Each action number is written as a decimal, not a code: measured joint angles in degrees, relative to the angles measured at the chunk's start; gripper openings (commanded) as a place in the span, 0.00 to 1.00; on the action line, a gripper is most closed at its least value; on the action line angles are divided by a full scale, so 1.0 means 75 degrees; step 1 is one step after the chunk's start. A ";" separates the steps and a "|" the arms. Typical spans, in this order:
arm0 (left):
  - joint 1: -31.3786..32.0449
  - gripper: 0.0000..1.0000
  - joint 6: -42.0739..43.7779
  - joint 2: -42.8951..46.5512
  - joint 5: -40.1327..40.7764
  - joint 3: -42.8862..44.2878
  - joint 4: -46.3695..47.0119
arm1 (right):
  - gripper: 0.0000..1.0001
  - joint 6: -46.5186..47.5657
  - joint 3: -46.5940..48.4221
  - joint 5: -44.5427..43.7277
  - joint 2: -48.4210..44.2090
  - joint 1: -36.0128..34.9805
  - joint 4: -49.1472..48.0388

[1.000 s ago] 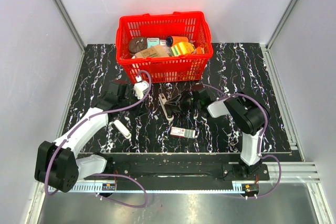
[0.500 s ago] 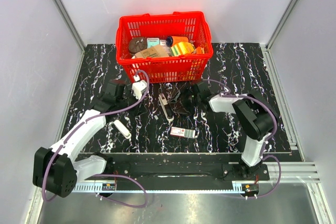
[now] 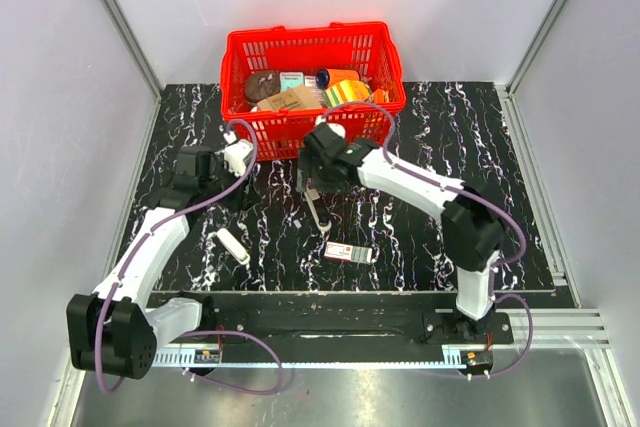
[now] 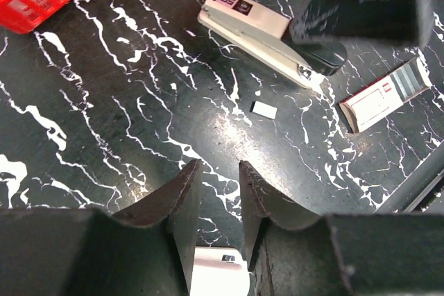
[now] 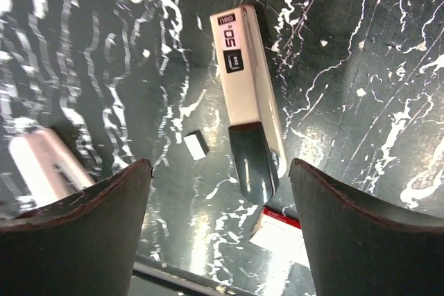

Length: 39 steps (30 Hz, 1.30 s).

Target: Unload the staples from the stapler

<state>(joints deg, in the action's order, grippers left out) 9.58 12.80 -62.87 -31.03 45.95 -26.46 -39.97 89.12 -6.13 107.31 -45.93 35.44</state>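
You see the stapler (image 3: 317, 204) lying flat on the black marbled tabletop (image 3: 480, 147), near the middle, in front of the red basket (image 3: 312, 132) and apart from it; no finger touches it. In the right wrist view the stapler (image 5: 248, 95) shows a pale body with a printed label toward one end and a dark grey cap at the other.

Your right end effector (image 5: 218, 171) hangs directly over the stapler with its jaws spread wide, one on either side, and nothing gripped between them; bare tabletop shows on both sides of the stapler.

Your left end effector (image 4: 216, 188) sits to the left of the stapler, well apart from it; its jaws stand at a narrow slit, and only tabletop and the white oblong piece lying on it show through the gap, so it holds nothing.

A small white sliver (image 4: 263, 109) lies on the tabletop just beside the stapler, not touching it; you cannot tell from these views what it is. A small box (image 3: 348, 252) in red, black and white lies nearer the arm bases, just past the stapler's dark end; a white oblong piece (image 3: 232, 245) lies to the left, close under the left end effector. The basket holds assorted packets.
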 measured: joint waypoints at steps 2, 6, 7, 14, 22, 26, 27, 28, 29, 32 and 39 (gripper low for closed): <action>-0.0178 0.33 0.0003 0.0058 -0.0009 0.0000 -0.0064 | 0.87 0.0323 0.0536 -0.0318 0.0478 -0.0265 0.0577; -0.0254 0.33 0.0006 0.0166 -0.0038 0.0003 -0.0137 | 0.84 0.0761 0.1169 -0.0854 0.1373 -0.0507 0.1501; -0.0268 0.33 0.0006 0.0184 -0.0050 0.0003 -0.0140 | 0.82 0.0828 0.1221 -0.0953 0.1524 -0.0533 0.1676; -0.0289 0.34 0.0006 0.0224 -0.0073 0.0003 -0.0166 | 0.66 0.1163 0.1469 -0.1364 0.1824 -0.0609 0.2375; -0.0297 0.34 0.0006 0.0224 -0.0090 0.0003 -0.0169 | 0.61 0.1367 0.1792 -0.1373 0.1996 -0.0635 0.2457; -0.0309 0.34 0.0035 0.0230 -0.0090 0.0003 -0.0172 | 0.61 0.1425 0.1845 -0.1311 0.2215 -0.0635 0.2463; -0.0309 0.34 0.0041 0.0233 -0.0087 0.0003 -0.0172 | 0.61 0.1437 0.1845 -0.1294 0.2276 -0.0635 0.2471; -0.0309 0.34 0.0047 0.0236 -0.0087 0.0003 -0.0172 | 0.59 0.1443 0.1845 -0.1285 0.2320 -0.0635 0.2471; -0.0309 0.34 0.0055 0.0236 -0.0087 0.0003 -0.0172 | 0.56 0.1445 0.1845 -0.1279 0.2372 -0.0635 0.2477; -0.0315 0.34 0.0061 0.0236 -0.0087 0.0003 -0.0172 | 0.37 0.1492 0.1845 -0.1227 0.2448 -0.0641 0.2474; -0.0306 0.36 0.0041 0.0227 -0.0175 0.0003 -0.0169 | 0.00 0.1460 0.1935 -0.1090 0.2445 -0.0670 0.2416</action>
<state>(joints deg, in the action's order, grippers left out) 7.29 13.10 -61.17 -32.34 45.98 -27.73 -29.02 103.63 -14.31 125.64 -50.96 53.56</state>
